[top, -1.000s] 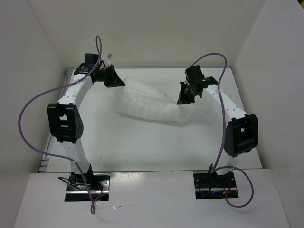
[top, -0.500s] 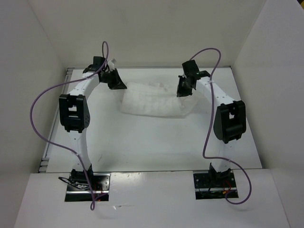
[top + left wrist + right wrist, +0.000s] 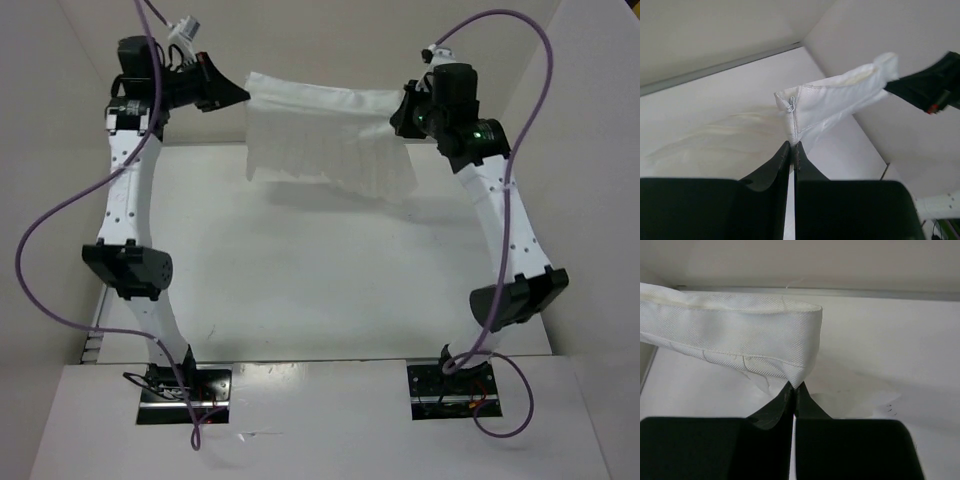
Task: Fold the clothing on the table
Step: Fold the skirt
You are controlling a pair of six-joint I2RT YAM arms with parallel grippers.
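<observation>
One smooth flat white rectangular counter (image 3: 320, 290) takes up most of the overhead view, boxed in by three plain white walls (image 3: 330, 60). Two white arms (image 3: 125, 200) with black joints are on it, both reaching way up toward the far wall.

There's just one piece of clothing (image 3: 320, 135). It's up in the air over the far end of the counter, pulled out wide between the arms and hanging down like a little curtain, all crinkly along the bottom. It's thin white fabric, and up close you can see a fine diagonal weave and a stitched hem.

There are two black grippers. The left gripper (image 3: 235, 97) is pinched tight on the garment's left top corner, and the right gripper (image 3: 400, 115) is clamped on the right top corner, fingers basically together with only cloth between them.

Two purple cables (image 3: 45, 260) loop off the arms.
</observation>
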